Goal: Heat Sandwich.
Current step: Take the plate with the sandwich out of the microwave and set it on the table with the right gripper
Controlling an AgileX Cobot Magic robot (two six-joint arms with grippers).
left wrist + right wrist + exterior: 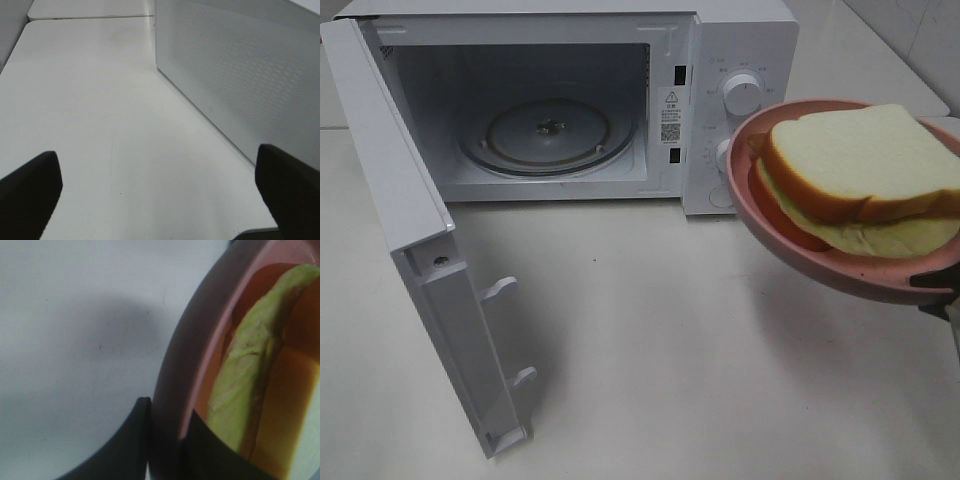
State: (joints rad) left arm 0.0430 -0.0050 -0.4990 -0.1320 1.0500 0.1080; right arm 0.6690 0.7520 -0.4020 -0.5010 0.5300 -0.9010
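While you look from the exterior high cam, you get the whole layout: microwave (620, 90) at the back of the desk (670, 350), its door (410, 250) swung wide open toward the left, glass turntable (548, 135) bare inside. The sandwich (865, 165) sits on the pink plate (760, 190), held up in the air at the right edge, in front of the microwave's control knobs (742, 94), well clear of the desk. You only catch a dark sliver of the right gripper (938, 290) under the plate rim there.

Right wrist cam fills that in: right gripper (165, 440) is nearly closed, pinching the plate (200, 340) rim, one finger outside, one inside. You also see lettuce (250, 380) and an orange-red layer close up.

Left wrist cam shows what the others don't: left gripper (160, 195) w/ fingers (30, 195) spread fully wide, holding nothing, above bare desk (100, 100) beside the perforated face of the door (250, 65). You can't see that gripper from the exterior cam.
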